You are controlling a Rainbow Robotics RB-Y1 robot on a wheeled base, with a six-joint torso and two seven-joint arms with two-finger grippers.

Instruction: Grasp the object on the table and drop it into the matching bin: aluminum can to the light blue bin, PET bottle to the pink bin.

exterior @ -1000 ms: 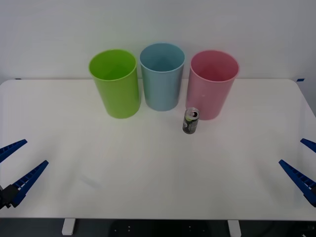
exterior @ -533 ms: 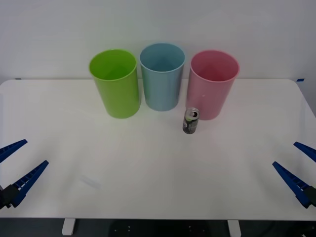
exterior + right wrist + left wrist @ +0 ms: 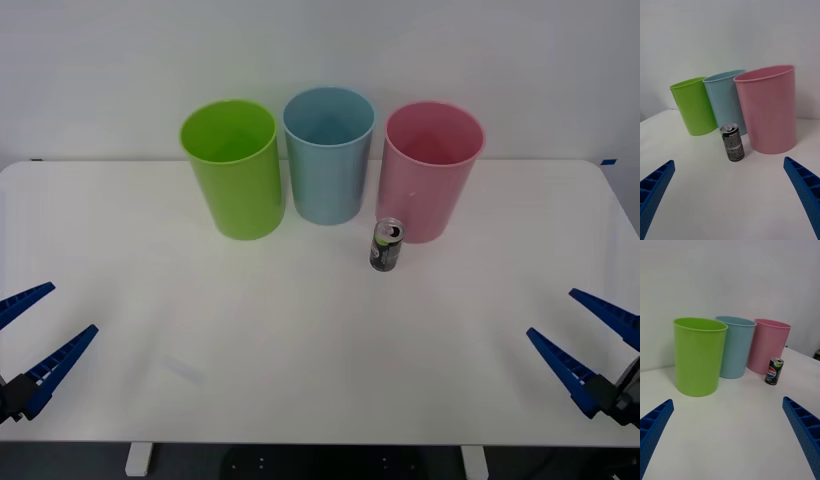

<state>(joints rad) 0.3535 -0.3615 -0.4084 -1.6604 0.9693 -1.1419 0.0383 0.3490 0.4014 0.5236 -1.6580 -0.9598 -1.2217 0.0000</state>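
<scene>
Approaching aluminum can [image 3: 386, 245] with right claw [image 3: 581, 346], fingers apart; next, closing in beside pink bin [image 3: 432, 170] without bumping it.

The left gripper [image 3: 32, 340] sits at the lower left of the front frame, its two blue ribbed fingers spread wide and pointing inward toward the frame's middle. The right gripper [image 3: 578, 337] sits at the lower right, likewise spread wide, its fingers angled up and to the left, with a bit of dark wrist hardware at the frame's edge. Each wrist view shows that arm's own fingers [image 3: 655, 187] apart at the two bottom corners, nothing between them.
</scene>
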